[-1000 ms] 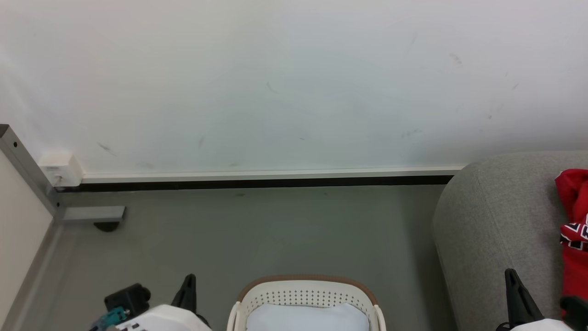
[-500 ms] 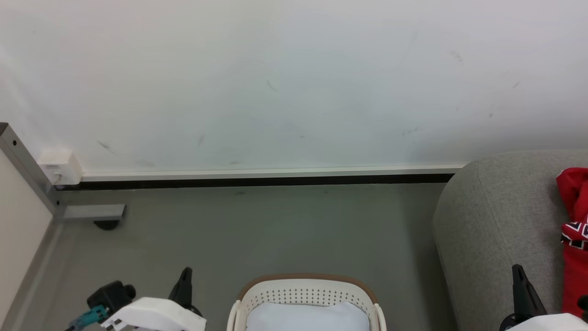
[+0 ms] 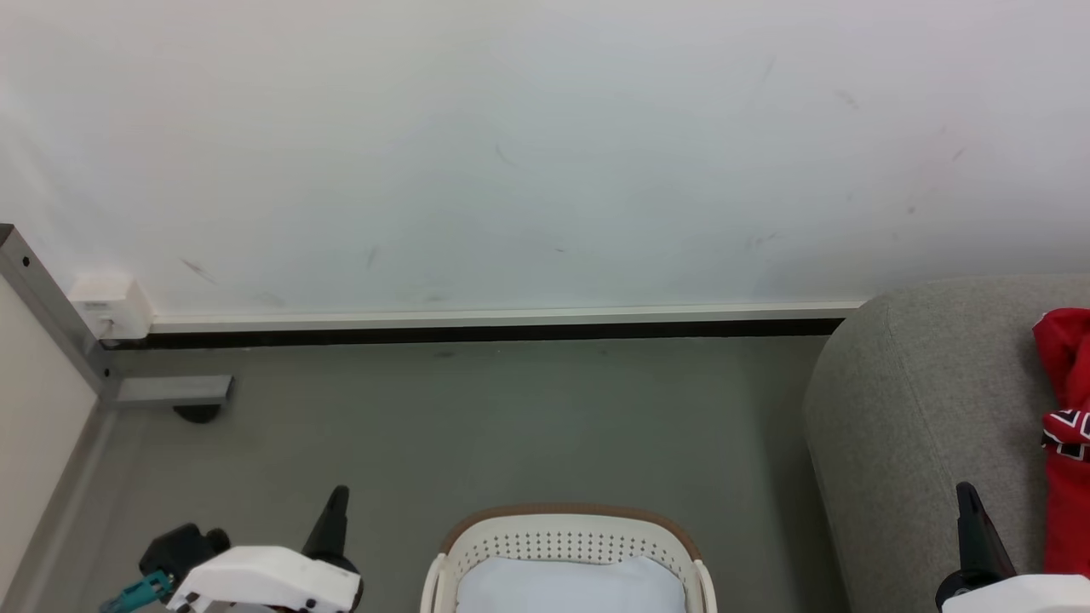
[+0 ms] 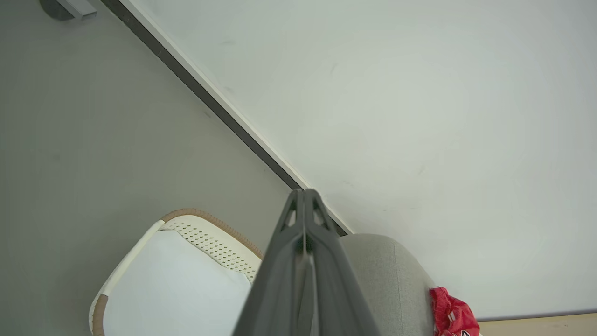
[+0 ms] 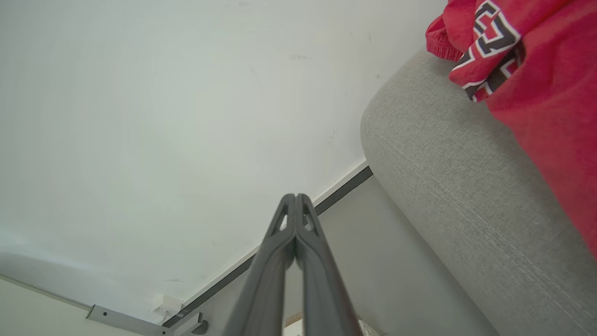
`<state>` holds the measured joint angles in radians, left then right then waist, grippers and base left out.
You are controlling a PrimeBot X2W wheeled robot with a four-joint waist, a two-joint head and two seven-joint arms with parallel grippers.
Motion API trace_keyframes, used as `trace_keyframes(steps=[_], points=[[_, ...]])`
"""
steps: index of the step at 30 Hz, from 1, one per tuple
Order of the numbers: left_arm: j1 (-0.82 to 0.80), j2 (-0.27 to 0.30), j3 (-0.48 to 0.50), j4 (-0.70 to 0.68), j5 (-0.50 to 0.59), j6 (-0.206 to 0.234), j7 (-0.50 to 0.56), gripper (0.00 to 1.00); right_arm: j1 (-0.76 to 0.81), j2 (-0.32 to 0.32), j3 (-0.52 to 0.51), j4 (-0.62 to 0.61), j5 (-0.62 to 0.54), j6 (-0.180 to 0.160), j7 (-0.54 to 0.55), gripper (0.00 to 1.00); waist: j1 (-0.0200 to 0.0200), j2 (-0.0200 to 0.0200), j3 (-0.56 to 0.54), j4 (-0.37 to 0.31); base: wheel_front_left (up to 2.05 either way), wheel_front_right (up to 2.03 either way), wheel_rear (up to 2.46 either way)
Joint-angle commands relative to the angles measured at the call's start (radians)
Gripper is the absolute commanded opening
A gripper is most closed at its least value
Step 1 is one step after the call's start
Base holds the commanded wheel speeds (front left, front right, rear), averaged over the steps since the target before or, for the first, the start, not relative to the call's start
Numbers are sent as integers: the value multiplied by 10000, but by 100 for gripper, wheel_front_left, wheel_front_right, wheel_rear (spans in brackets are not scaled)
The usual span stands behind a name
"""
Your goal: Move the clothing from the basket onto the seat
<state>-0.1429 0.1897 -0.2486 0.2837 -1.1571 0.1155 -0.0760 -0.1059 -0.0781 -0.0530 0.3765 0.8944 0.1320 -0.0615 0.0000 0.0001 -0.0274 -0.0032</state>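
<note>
The cream basket (image 3: pixel 569 535) with its brown rim stands on the floor at the bottom centre, a pale white cloth lying inside it; its rim (image 4: pixel 205 219) also shows in the left wrist view. Red clothing (image 3: pixel 1066 426) with a navy-white patch lies on the grey seat (image 3: pixel 920 409) at the right, and is close in the right wrist view as clothing (image 5: pixel 536 79) on the seat (image 5: pixel 447 177). My left gripper (image 3: pixel 338 494) is left of the basket, shut and empty (image 4: pixel 304 192). My right gripper (image 3: pixel 964 489) hangs over the seat's front, shut and empty (image 5: pixel 295 196).
A white wall with a dark skirting strip (image 3: pixel 477 332) runs behind the grey floor. At the far left stand a grey metal frame with a foot (image 3: pixel 170 392) and a small white box (image 3: pixel 106 308) on the wall.
The left arm has drifted left and its fingertip has risen slightly. The right gripper has moved a little right and up. Basket and clothing lie as before.
</note>
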Motion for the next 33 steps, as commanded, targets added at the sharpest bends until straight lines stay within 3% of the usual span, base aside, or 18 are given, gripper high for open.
trace_keyframes(steps=[1,33], points=[[-25,-11,214,-137,-264,-123,79,0,-110,-30,-70,-201,384,-9,72,0,0,-1,5,1,0,0,0],[168,-676,1914,-280,-2456,-1324,967,0,-80,123,-359,-793,3810,-16,934,0,0,-1,131,14,0,0,0]])
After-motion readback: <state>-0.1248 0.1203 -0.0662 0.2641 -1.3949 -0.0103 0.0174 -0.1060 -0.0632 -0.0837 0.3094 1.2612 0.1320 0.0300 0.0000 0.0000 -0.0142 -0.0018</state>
